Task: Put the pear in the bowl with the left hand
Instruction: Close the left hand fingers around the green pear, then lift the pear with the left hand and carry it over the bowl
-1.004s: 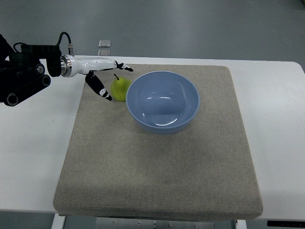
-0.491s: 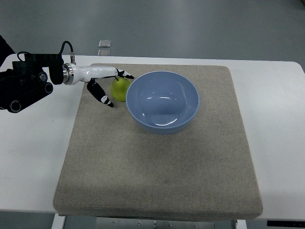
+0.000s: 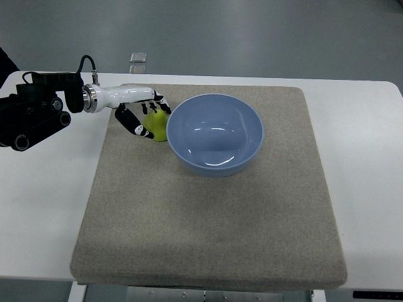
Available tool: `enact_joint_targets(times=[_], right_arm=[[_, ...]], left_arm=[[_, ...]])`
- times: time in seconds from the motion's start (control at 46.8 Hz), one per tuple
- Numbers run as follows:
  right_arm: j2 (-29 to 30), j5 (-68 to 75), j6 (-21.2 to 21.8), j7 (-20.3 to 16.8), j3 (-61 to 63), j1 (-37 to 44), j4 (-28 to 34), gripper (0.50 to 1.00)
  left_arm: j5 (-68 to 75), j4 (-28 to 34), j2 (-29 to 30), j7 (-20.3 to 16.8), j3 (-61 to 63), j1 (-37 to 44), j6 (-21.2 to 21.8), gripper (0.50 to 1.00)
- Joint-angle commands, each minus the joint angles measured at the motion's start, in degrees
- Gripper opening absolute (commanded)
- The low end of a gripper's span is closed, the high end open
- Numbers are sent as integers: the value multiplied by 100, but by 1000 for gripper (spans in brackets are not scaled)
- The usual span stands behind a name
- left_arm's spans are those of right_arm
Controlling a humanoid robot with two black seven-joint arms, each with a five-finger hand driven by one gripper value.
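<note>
The left hand [image 3: 143, 113] reaches in from the picture's left edge on a white forearm and is closed around the pear [image 3: 156, 124]. Its dark-tipped fingers [image 3: 158, 107] curl over the top and far side of the fruit, while the thumb [image 3: 136, 126] presses in from the near left, so the fruit sits pinched between them. The pear is yellow-green and lies on the grey mat [image 3: 208, 207], just left of the blue bowl [image 3: 214, 133], touching or almost touching its outer wall. Most of its upper part shows between the fingers and thumb, but the stem and the direction of its long axis cannot be made out; the rounded lower body shows too, bulging toward the bowl and the near side. Relative to the hand, the pear is at the fingertips, on the side facing the bowl. The mat covers most of the white bench [image 3: 44, 207].
</note>
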Motion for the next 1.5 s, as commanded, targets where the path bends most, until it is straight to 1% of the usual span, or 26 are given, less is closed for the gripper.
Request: enact_joint_targets(times=[0.0, 0.491, 0.918, 1.153, 1.474], right_arm=[[0, 0, -2, 0, 0, 0, 0, 926], [0, 0, -2, 0, 0, 0, 0, 926], [0, 0, 7, 0, 0, 0, 0, 926], [0, 0, -2, 0, 0, 0, 0, 926], [0, 0, 7, 0, 0, 0, 0, 926]], left_arm=[[1, 1, 0, 3, 0, -4, -8, 500], [-131, 1, 9, 3, -44, -12, -78, 500], [-553, -8, 18, 3, -122, -100, 1, 500], [-694, -25, 62, 3, -457, -206, -17, 500], [-817, -78, 71, 3, -641, -548, -52, 500]])
